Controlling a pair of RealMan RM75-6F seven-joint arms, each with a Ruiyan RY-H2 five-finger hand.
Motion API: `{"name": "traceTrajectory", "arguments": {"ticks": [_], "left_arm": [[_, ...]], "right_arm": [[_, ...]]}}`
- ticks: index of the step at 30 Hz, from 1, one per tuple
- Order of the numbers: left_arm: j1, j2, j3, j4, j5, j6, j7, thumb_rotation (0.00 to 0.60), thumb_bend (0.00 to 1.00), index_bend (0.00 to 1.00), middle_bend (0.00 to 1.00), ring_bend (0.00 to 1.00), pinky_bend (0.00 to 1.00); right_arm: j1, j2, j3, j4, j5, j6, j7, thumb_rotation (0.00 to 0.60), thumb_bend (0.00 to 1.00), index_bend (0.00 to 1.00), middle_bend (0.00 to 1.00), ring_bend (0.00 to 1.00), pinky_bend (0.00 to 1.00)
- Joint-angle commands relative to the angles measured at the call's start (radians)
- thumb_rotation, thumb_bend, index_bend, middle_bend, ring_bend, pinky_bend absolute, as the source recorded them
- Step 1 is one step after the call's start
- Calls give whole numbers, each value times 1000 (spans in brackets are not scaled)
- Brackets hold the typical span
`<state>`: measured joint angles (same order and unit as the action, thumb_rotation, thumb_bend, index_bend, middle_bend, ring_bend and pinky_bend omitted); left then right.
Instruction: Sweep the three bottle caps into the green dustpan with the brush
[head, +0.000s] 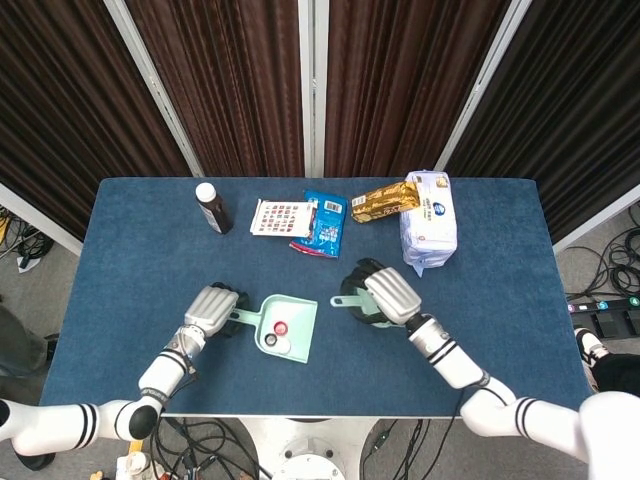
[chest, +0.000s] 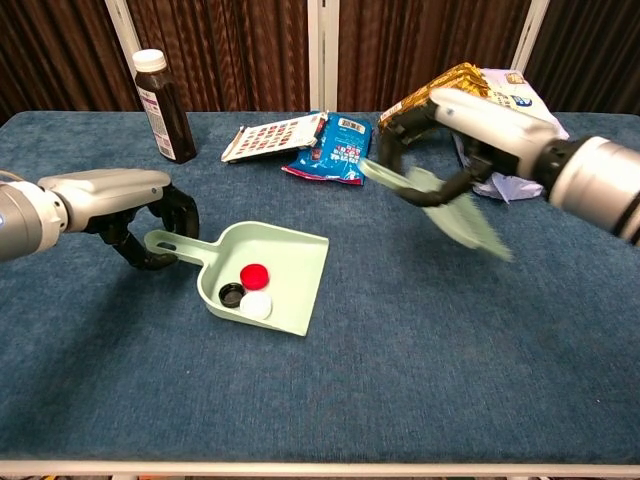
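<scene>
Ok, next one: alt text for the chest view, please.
A green dustpan on a blue table holds three bottle caps, red, white and black. The left hand grips its handle, while the right hand holds the brush off to the side, above the table.

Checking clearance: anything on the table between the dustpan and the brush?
Nothing: in both views only bare blue cloth separates the dustpan from the brush held by the right hand.

Bare cloth between dustpan (chest: 290, 262) and right hand (chest: 445, 140).
</scene>
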<state>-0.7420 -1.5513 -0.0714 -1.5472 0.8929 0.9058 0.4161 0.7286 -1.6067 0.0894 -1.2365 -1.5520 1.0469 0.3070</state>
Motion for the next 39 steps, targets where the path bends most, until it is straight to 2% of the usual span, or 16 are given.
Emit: {"name": "traceTrajectory", "arguments": {"ticks": [1,6,9,11,13,15,20,23,26,30,35,39], "left_arm": [[2,0,-4,-1,3,10,-4,600,349,259,243,187,224],[18,8,-9,-19,33,48,-17,600,324,224,202,153,211],[34,25,-13,-39,59,85,-28,600,314,220,202,152,209],[47,39,-17,-53,75,109,-39,600,312,220,202,152,207],[63,58,-20,-67,92,135,-53,600,309,220,202,152,205],[83,79,-21,-74,111,166,-66,600,298,219,202,152,203],[138,131,-24,-64,141,242,-101,600,283,220,205,153,196],[191,171,-10,-36,164,304,-122,600,279,220,210,152,187],[253,185,14,22,204,392,-127,600,277,220,211,152,171],[338,227,49,52,251,468,-190,600,274,220,211,152,131],[441,278,94,33,308,558,-246,600,241,221,211,152,120],[518,308,134,-36,370,640,-250,600,210,220,210,153,118]], "right_arm": [[5,106,-57,-92,55,-143,-161,600,636,737,640,262,157],[3,100,-64,-116,98,-182,-281,600,593,568,542,183,101],[4,102,-74,-130,126,-215,-341,600,500,315,405,72,41],[2,107,-76,-145,143,-225,-371,600,426,184,315,17,12],[-4,114,-75,-159,158,-225,-385,600,367,73,241,0,2],[-15,126,-70,-171,168,-212,-384,600,319,8,186,0,0],[-78,188,-64,-212,150,-102,-314,600,221,0,175,0,17],[-152,254,-63,-229,136,18,-257,600,221,0,202,0,68],[-234,306,-67,-245,143,136,-249,600,222,0,198,0,69],[-330,363,-86,-270,150,240,-226,600,221,0,168,0,69],[-440,403,-111,-303,139,363,-202,600,220,0,130,0,44],[-515,422,-134,-337,115,441,-191,600,220,0,126,0,19]]}}
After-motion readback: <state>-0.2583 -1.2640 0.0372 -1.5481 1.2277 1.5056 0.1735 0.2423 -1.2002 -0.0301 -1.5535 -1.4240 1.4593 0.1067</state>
